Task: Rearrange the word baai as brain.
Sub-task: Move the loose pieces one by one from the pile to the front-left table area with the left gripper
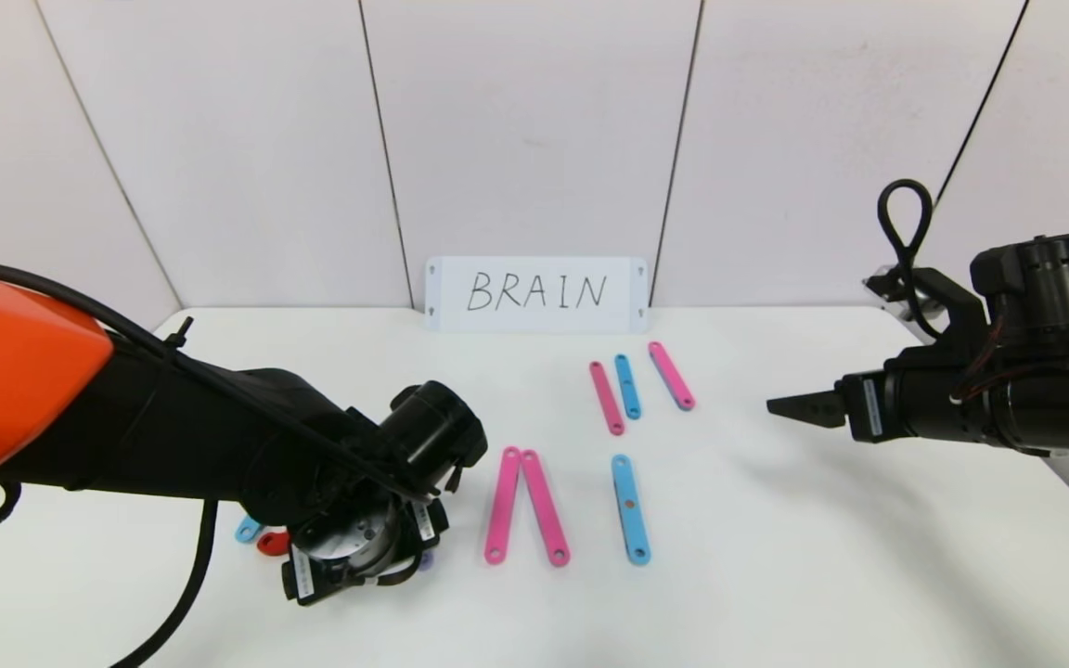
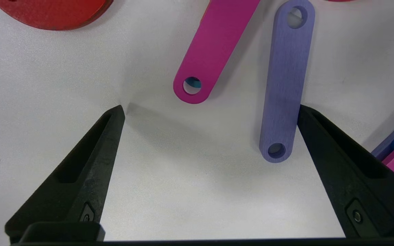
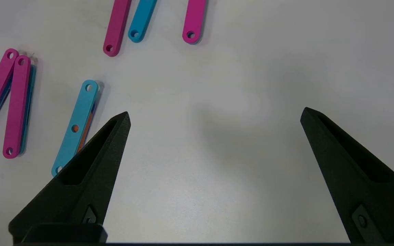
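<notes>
The word's pieces lie flat on the white table [image 1: 776, 557]. Two pink strips [image 1: 503, 506] form an inverted V at the middle, with a blue strip [image 1: 630, 509] to their right. My left gripper [image 1: 349, 566] points down over the left part of the word and hides most of it; a red curved piece [image 1: 271, 542] and a blue strip end [image 1: 247, 530] peek out beside it. In the left wrist view the left gripper [image 2: 210, 107] is open and empty; a purple strip [image 2: 286, 85] lies just inside one finger, with a pink strip [image 2: 214, 48] and a red curved piece [image 2: 53, 13] beyond. My right gripper [image 1: 790, 406] hovers open at the right.
A white card [image 1: 536, 293] with handwritten "BRAIN" leans on the back wall. Three loose strips, pink [image 1: 606, 398], blue [image 1: 627, 386] and pink [image 1: 671, 375], lie in front of it. In the right wrist view the right gripper [image 3: 215, 114] holds nothing over bare table.
</notes>
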Controlling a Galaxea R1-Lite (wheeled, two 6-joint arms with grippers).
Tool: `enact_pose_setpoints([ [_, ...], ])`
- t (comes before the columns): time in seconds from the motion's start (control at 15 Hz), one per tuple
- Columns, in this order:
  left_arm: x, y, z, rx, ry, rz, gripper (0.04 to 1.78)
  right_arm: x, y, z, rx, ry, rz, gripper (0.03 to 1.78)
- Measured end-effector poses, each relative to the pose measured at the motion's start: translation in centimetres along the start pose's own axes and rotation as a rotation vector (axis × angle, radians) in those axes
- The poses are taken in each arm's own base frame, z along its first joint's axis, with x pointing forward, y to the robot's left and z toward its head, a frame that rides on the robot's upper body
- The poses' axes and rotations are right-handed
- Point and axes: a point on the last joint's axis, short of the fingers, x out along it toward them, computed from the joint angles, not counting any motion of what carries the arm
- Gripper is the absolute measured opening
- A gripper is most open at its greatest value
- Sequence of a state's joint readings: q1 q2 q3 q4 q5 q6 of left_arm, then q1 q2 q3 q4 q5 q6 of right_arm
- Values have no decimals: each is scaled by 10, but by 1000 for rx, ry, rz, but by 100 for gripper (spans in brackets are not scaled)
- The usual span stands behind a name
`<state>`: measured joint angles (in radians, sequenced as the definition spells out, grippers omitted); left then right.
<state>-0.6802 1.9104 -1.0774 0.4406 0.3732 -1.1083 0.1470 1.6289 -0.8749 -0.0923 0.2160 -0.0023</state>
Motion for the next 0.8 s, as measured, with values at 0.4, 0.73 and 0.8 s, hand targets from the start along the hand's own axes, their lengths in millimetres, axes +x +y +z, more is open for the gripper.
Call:
enact_pose_setpoints([
  [0.4, 1, 2, 5, -25, 2, -13, 174, 0, 1, 0, -2, 2, 2, 174],
  [0.73, 4, 3, 7, -26, 33, -25, 174, 0, 1, -1, -3, 3, 4, 174],
  [0.8, 5, 4, 8, -24, 35, -24, 174, 0, 2, -1, -4, 2, 5, 174],
])
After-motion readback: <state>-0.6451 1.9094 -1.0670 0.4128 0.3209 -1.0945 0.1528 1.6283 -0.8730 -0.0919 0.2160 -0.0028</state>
